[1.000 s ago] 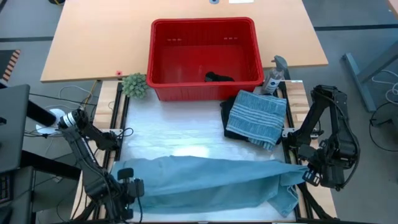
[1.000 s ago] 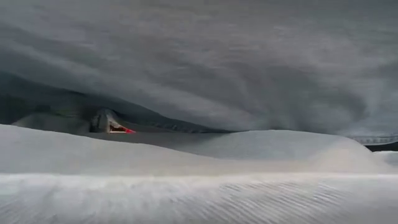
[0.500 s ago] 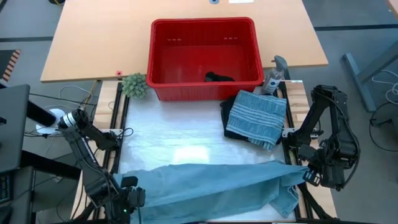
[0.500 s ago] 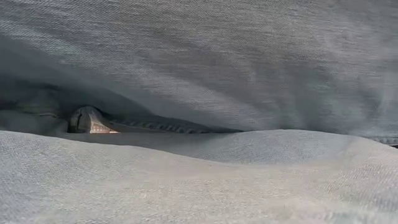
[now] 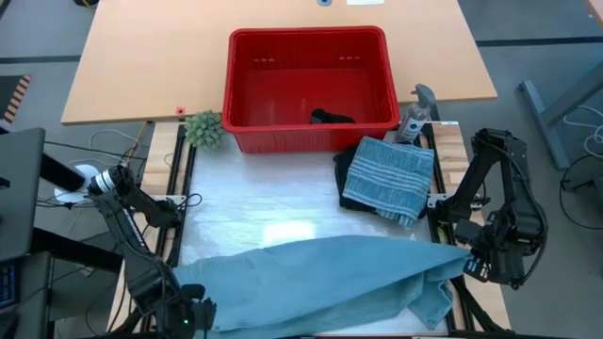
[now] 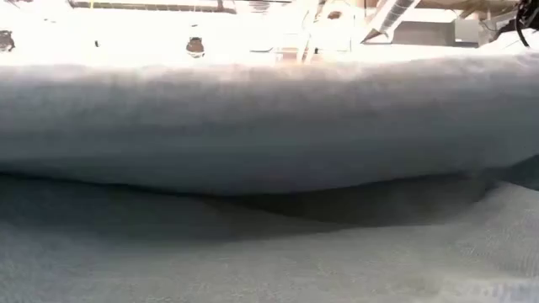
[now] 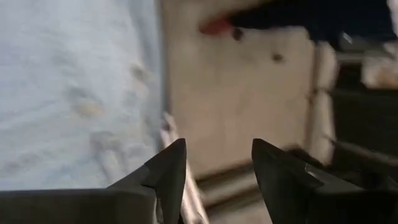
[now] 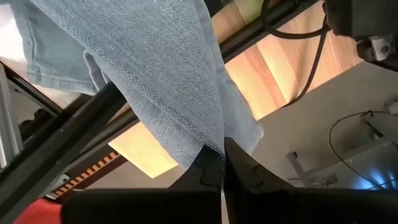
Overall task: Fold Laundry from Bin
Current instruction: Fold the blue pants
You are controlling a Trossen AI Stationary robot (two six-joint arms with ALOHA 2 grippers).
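Observation:
A light blue denim piece of laundry (image 5: 320, 282) lies spread along the table's near edge and fills the low view (image 6: 269, 126). My left gripper (image 5: 188, 315) stands open at the near left corner, just off the denim's left end (image 7: 74, 93), with nothing between its fingers (image 7: 171, 171). My right gripper (image 5: 469, 268) is shut on the denim's right end. The red bin (image 5: 236, 85) stands at the far side with a black piece (image 5: 332, 118) inside. My right gripper pinches the denim's right end at a stitched edge (image 8: 214, 146) between its two shut fingers (image 8: 245, 168). The fingers point steeply down at the table's right edge. That end is lifted, part of it hangs over the table's edge, and the rest lies on the table.
A folded blue-grey striped cloth (image 5: 388, 177) lies on a black garment (image 5: 344, 184) at the right, in front of the bin. A small green plant (image 5: 203, 129) stands left of the bin and a spray bottle (image 5: 415, 118) right of it. White table surface (image 5: 273, 207) shows mid-table.
My left gripper has drawn back toward the near left corner, tipped, and let go of the denim's left end. That end has sunk onto the table and the cloth, stretched between both grippers before, now lies slack and bulged; its right end stays held.

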